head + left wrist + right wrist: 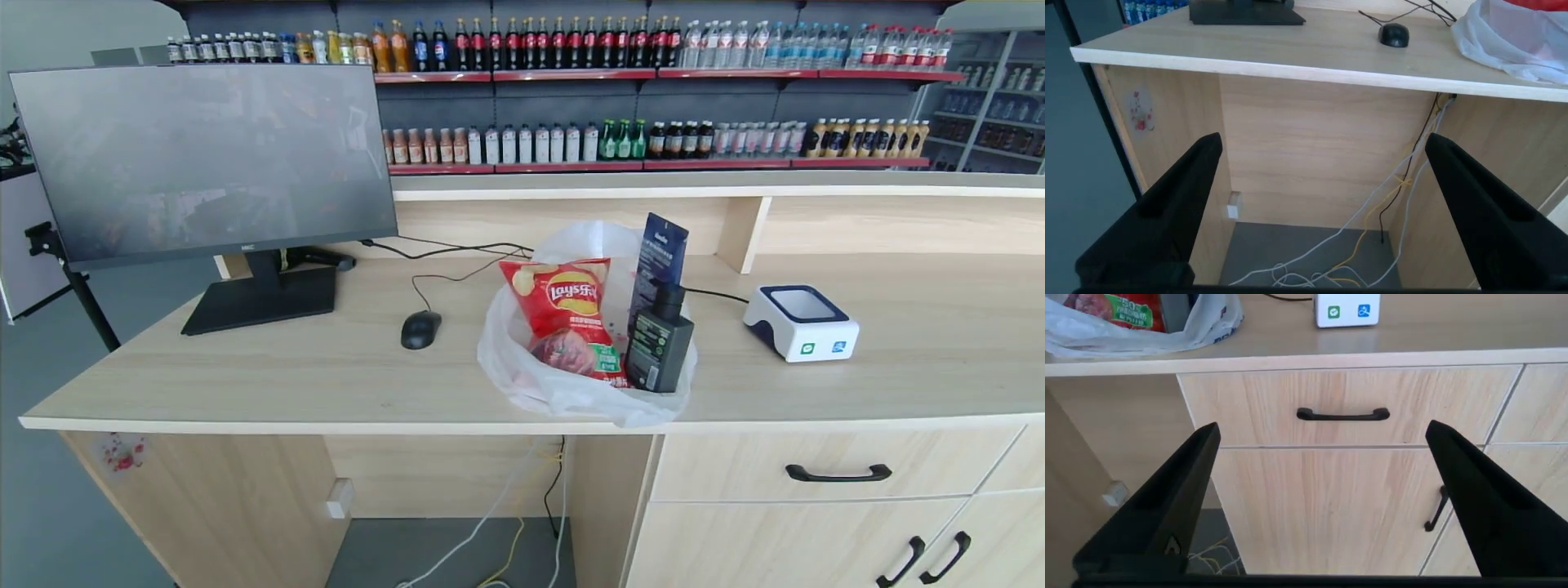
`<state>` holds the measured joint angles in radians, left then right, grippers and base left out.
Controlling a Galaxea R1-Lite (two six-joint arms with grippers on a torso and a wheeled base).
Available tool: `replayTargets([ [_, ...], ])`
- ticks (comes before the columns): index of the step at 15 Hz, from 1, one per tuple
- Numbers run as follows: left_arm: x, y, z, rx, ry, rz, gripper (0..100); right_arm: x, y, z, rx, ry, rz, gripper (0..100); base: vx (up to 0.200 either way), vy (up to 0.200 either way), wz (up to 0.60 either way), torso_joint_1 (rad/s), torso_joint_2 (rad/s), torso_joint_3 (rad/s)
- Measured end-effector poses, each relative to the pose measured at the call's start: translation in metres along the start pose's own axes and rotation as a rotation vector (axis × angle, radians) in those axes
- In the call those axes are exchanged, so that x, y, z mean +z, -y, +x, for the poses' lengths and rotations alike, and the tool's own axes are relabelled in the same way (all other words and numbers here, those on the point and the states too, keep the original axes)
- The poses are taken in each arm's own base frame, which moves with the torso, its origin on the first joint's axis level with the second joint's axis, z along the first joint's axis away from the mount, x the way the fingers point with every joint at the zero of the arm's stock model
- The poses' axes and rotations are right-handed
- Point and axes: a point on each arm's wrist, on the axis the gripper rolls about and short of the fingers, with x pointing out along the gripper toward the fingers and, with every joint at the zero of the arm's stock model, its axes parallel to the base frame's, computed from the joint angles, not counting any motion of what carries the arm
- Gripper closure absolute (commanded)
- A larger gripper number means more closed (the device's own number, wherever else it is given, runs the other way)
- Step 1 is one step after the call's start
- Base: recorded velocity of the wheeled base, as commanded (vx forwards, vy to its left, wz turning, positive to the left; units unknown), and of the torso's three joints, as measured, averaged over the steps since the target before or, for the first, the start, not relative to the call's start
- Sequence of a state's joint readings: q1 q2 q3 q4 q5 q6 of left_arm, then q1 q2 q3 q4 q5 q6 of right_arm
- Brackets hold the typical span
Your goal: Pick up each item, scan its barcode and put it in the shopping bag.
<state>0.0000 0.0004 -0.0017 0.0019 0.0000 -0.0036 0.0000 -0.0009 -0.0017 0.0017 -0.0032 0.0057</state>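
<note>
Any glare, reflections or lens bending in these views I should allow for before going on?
Head view: the dark monitor screen mirrors the room faintly, and the front edge of the counter bows slightly, a wide-angle effect. Left wrist view: the recess under it lies in shade, with the cables visible all the same. Right wrist view: even light on the drawer front, no glare on the scanner.

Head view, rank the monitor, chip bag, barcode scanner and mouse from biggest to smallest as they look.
1. monitor
2. chip bag, partly sunk in the shopping bag
3. barcode scanner, not far behind
4. mouse
</note>
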Motion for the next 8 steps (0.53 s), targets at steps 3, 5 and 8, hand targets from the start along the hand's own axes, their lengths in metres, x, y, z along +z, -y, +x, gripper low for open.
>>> replayTargets([
  [3,0.0000,0.0000,0.0000,0.001,0.000,0.002,0,0.0000,0.0000,-0.0001,0.000,0.001,0.000,0,-0.200,0.000,0.00,-0.001,0.00,0.002],
  [5,0.0000,0.0000,0.0000,0.000,0.000,0.004,0,0.0000,0.0000,-0.0001,0.000,0.001,0.000,0,0.000,0.000,0.00,0.000,0.00,0.000],
  [8,0.0000,0.0000,0.0000,0.000,0.000,0.003,0,0.0000,0.0000,-0.0001,0.000,0.001,0.000,0,0.000,-0.133,0.00,0.002,0.00,0.003],
])
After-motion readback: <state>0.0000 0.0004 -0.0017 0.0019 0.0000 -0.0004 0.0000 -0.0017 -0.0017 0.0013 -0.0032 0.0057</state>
